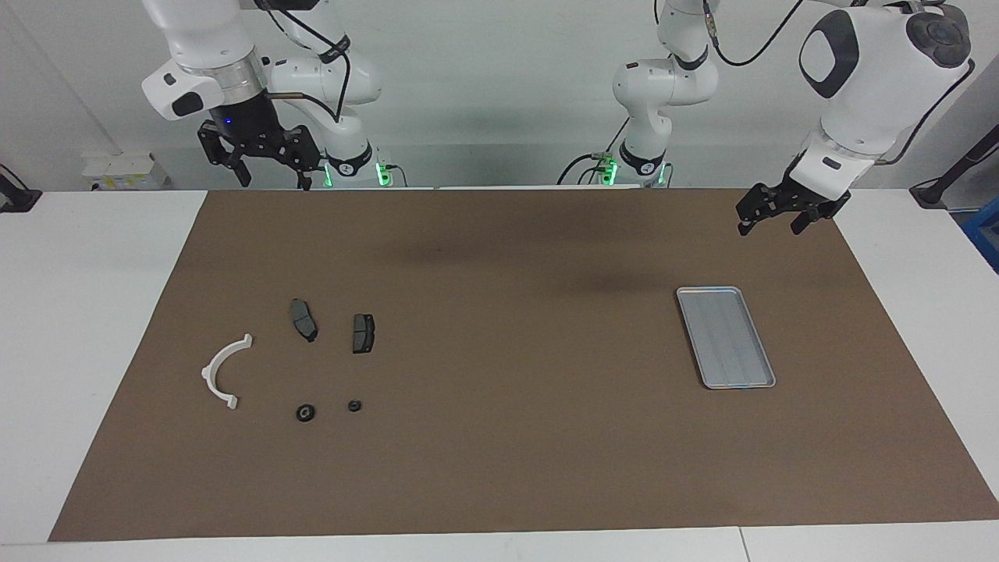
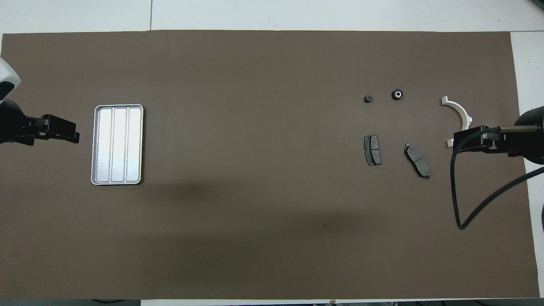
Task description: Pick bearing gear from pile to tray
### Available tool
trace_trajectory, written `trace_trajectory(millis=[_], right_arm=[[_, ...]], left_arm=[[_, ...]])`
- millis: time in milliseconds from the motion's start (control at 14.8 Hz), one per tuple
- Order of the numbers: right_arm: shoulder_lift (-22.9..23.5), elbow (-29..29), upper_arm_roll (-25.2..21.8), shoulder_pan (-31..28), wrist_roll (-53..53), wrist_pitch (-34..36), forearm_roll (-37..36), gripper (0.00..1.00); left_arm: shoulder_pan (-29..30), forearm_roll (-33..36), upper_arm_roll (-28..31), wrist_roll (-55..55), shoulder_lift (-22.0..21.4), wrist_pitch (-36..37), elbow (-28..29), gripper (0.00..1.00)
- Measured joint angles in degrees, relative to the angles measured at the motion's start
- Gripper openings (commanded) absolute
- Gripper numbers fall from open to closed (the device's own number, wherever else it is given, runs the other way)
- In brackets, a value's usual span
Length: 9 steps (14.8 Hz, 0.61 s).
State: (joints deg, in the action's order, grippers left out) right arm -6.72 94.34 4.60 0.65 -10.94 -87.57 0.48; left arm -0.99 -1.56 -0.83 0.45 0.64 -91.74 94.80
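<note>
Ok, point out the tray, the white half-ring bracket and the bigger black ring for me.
tray (image 2: 97,146): overhead view, on its raised rim.
white half-ring bracket (image 1: 215,361): facing view, on the middle of its curved band.
bigger black ring (image 2: 398,94): overhead view, on its dark body.

One camera sits high across the table, facing both robots, far enough off to take in the whole brown mat (image 1: 499,437). The other hangs above the robots' end, looking steeply down on that mat (image 2: 255,238). Both share the mat, turned half around.
</note>
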Motion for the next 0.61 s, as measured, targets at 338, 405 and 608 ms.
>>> trace_trajectory(millis=[338,405,608], right_arm=[[4.84,4.69,0.05,1.6,0.14,-12.5,0.66,1.0],[7.63,5.23,0.05,1.8,0.14,-15.42,0.64,1.0],[17.94,4.59,0.01,2.09,0.02,-23.55,0.4,1.0]], left_arm=[[0.0,0.0,0.0,0.0,0.0,0.0,0.0,1.0],[0.0,0.0,0.0,0.0,0.0,0.0,0.0,1.0],[0.0,0.0,0.0,0.0,0.0,0.0,0.0,1.0]])
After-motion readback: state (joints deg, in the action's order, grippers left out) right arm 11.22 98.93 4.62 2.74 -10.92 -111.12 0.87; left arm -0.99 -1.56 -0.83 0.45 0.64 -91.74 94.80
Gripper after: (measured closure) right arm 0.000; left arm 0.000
